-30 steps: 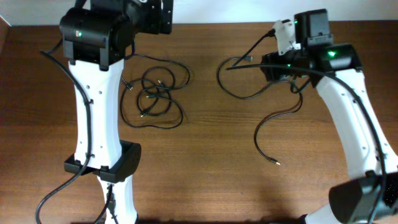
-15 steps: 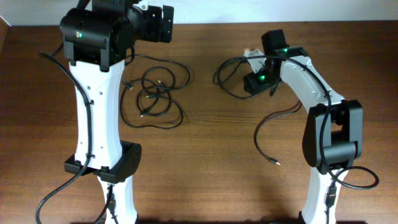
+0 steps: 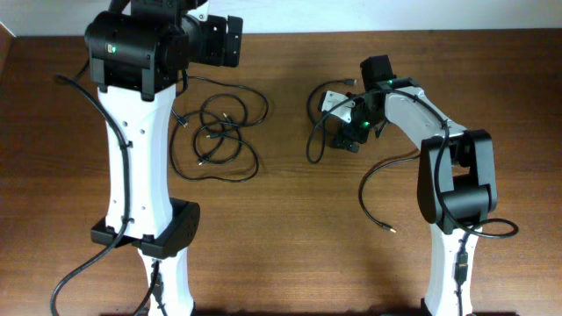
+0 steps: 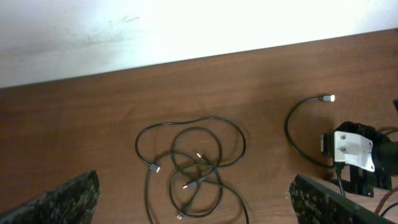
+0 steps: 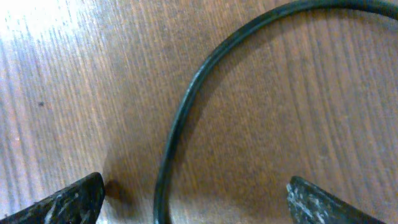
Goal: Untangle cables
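A tangle of thin black cables (image 3: 224, 133) lies on the brown table left of centre; it also shows in the left wrist view (image 4: 193, 165). A separate black cable (image 3: 313, 123) curves by the right gripper, and in the right wrist view (image 5: 180, 118) it runs between the fingers. My right gripper (image 3: 338, 130) is low over the table and open (image 5: 193, 199), not closed on the cable. My left gripper (image 3: 230, 39) is raised at the back and open (image 4: 193, 196), high above the tangle.
The rest of the separate black cable (image 3: 376, 189) lies loose at the right, its plug end near the front (image 3: 391, 231). The left arm's white column (image 3: 140, 167) stands just left of the tangle. A white wall (image 4: 186, 25) borders the table's far edge.
My right arm has swung down and left, bringing its gripper low over the separate black cable, which has not moved. The left gripper has shifted slightly; the tangle has not moved.
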{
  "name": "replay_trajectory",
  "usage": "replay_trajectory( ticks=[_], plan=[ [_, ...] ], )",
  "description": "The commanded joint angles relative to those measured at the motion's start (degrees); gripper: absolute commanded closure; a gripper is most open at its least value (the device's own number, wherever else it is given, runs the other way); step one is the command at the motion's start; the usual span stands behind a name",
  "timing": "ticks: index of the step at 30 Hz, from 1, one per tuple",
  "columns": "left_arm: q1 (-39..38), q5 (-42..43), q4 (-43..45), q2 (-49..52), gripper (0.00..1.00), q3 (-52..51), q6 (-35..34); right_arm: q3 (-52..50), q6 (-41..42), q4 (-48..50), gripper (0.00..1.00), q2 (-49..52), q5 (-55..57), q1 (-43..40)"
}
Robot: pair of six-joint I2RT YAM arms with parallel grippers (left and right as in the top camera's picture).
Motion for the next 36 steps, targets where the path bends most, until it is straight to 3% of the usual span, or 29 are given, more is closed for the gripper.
replay_trajectory(
  ticks=[1, 3, 4, 7, 11, 15, 17, 21, 24, 26, 27, 32, 36],
  plan=[
    [-0.02, -0.61, 0.94, -0.83, 0.01, 0.61, 0.68, -1.68, -0.39, -1.46, 0.11, 1.81, -0.2, 0.37],
    [-0.02, -0.63, 0.87, -0.83, 0.01, 0.61, 0.7, -1.77, -0.42, -1.53, 0.83, 1.81, -0.04, 0.33],
    [-0.02, -0.63, 0.92, -0.83, 0.01, 0.61, 0.7, -2.25, -0.42, -1.18, 0.96, 1.81, -0.04, 0.33],
    [-0.02, -0.66, 0.92, -0.83, 0.01, 0.61, 0.72, -4.42, -0.37, 0.87, 0.96, 1.81, -0.15, 0.26],
    [-0.02, -0.66, 0.94, -0.83, 0.01, 0.61, 0.9, -2.95, 6.97, 4.17, 0.96, 0.76, -2.78, -1.84],
    [0.02, -0.63, 0.74, -0.81, 0.01, 0.59, 0.9, 2.49, 13.03, 3.15, 0.96, -7.28, -3.23, -6.4],
    [0.02, -0.63, 0.79, -0.81, 0.01, 0.59, 0.87, 4.55, 18.8, 4.15, 0.96, -10.82, -2.47, -8.76],
    [-0.02, -0.61, 0.28, -0.81, 0.01, 0.59, 0.87, 8.98, 31.15, 6.1, 0.96, -14.08, 11.37, -16.37],
    [-0.02, -0.52, -0.13, -0.81, 0.01, 0.59, 0.87, 9.77, 37.62, 6.43, 0.96, -14.08, 12.72, -25.18],
    [-0.07, -0.39, -0.59, -0.81, 0.01, 0.59, 0.87, 11.76, 49.33, 7.89, 0.96, -14.08, 11.91, -32.61],
    [-0.17, -0.39, -0.66, -0.81, 0.01, 0.59, 0.87, 13.18, 51.45, 9.01, 0.96, -14.08, 12.0, -33.86],
    [-0.2, 0.7, -1.46, -0.81, 0.01, 0.59, 0.39, 25.11, 51.28, 9.88, 0.96, -14.08, 15.43, -31.52],
    [-0.2, 0.76, -3.08, -0.81, 0.01, 0.48, 0.35, 45.0, 51.49, 9.2, 0.96, -14.08, 19.12, -31.54]
  ],
)
